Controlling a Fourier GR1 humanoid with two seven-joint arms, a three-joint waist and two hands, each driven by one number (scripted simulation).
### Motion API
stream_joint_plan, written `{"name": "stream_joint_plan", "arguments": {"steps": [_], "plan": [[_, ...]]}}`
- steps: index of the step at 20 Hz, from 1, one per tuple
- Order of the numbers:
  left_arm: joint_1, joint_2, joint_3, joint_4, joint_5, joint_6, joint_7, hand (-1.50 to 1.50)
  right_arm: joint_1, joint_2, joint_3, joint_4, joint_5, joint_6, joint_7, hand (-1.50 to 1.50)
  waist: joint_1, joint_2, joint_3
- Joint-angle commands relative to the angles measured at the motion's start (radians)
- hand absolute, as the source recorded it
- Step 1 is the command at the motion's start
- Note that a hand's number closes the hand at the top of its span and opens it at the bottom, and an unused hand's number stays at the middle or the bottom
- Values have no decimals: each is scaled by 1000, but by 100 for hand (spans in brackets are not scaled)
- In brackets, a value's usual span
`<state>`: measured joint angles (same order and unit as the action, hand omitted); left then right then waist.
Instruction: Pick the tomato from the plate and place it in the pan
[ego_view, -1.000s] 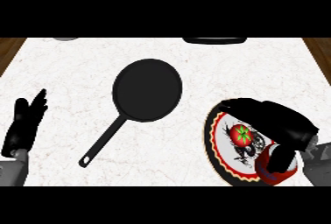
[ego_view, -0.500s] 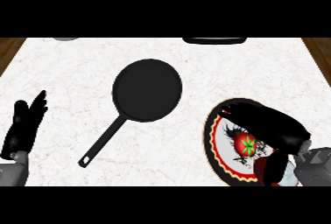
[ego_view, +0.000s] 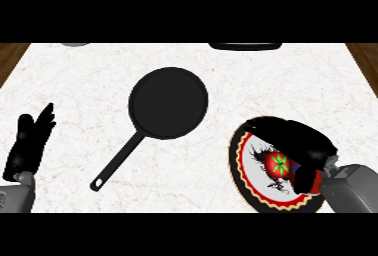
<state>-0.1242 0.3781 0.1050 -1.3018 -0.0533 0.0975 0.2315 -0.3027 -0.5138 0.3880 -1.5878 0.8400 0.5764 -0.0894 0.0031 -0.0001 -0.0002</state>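
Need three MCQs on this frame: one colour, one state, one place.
1. Colour of the pan? A black, B red, C white.
2. State of the left hand? A curled round the pan's handle, B shut in a fist, C open, holding nothing.
3. Where is the tomato? A in the pan, B on the plate, C in the left hand.
Answers: 1 A, its whole surface is black. 2 C, its fingers point straight up at the left edge. 3 B, it lies on the plate with the right hand open beside it.
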Motion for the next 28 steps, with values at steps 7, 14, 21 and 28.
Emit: {"name": "stream_joint_plan", "arguments": {"steps": [7, 14, 21, 28], "plan": [[-15, -13, 47, 59, -35, -43, -46, 0, 32, 26, -65, 119, 131, -28, -120, -150, -3, 1, 0], [89, -40, 45, -106, -47, -41, 5, 0, 35, 125, -7, 151, 246, -62, -83, 150, 3, -1, 0], [3, -46, 65, -45, -67, -35, 33, 0, 15, 113, -56, 173, 321, -207, -187, 150, -1, 0, 0], [4, -35, 85, -7, -64, -73, 5, 0, -3, 194, -142, 163, 304, -120, -89, 150, -4, -1, 0]]}}
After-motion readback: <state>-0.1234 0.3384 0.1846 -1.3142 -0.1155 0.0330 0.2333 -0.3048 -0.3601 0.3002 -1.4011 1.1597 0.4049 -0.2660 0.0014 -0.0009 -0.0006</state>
